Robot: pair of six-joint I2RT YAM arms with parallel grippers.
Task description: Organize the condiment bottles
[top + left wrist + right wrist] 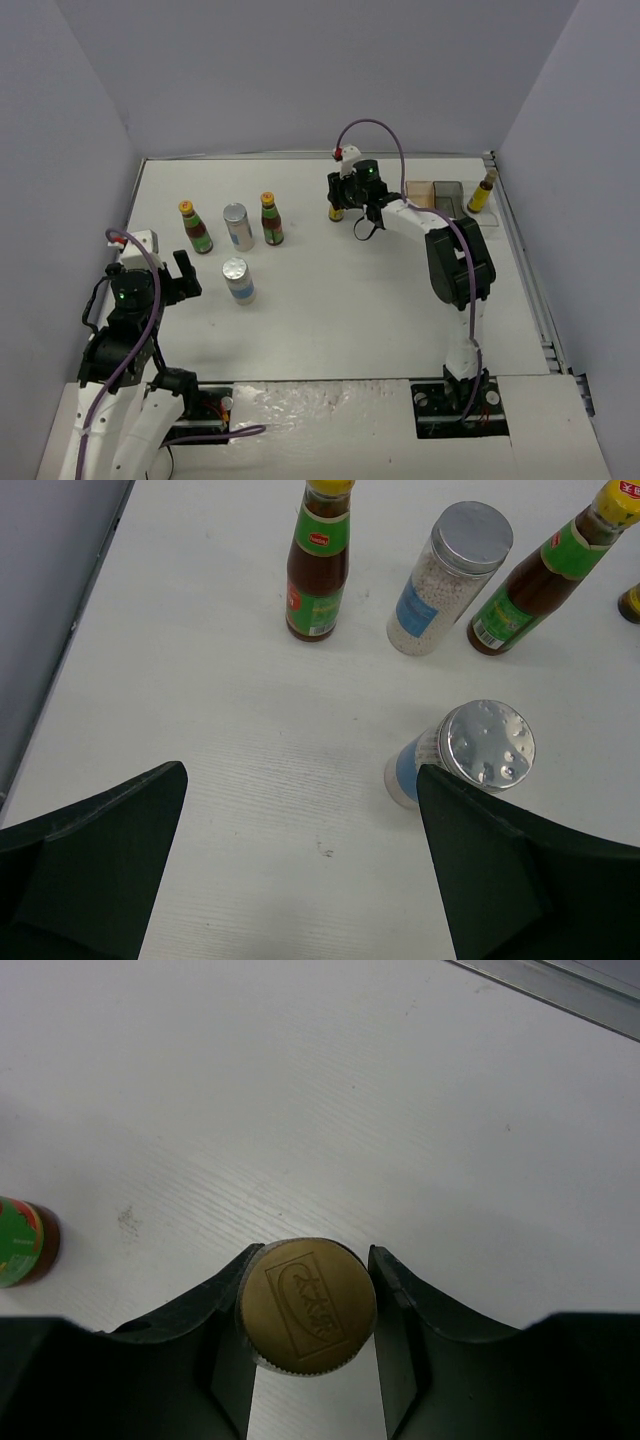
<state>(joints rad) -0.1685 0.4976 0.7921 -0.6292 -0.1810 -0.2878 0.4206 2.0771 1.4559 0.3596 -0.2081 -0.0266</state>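
**Right gripper closed on a small bottle; left gripper wide**

Surface: white table point(330, 300) with a faint wood grain. Each wrist view shows one small dark scuff on it. A metal rail point(525, 270) runs along its right edge.

Room: plain pale lilac-grey walls point(300, 70) close the table in on the left, far and right sides.

Landmark: compartment tray point(447, 183), at the far right of the table and partly hidden behind my right arm.

Right gripper point(305, 1310): narrow. My fingers point(395, 1310) press both sides of the gold cap of the held small bottle point(305, 1305), which is just left of the tray. I cannot tell whether its base rests on the table.

Second small bottle point(482, 193): upright, just right of the tray, near the rail.

Left gripper point(300, 870): wide, nothing between the fingers. It is well apart from the tray, over the near left of the table.

The other four containers stand upright, well left of the tray:
- The first dark bottle point(197, 228) is farthest from the tray.
- The plain-topped shaker point(238, 227) is beside it on the tray side.
- The second dark bottle point(271, 220) is the closest of this row to the tray.
- The perforated shaker point(238, 280) stands apart on the near side of the row. In the left wrist view it is just beyond my right finger.
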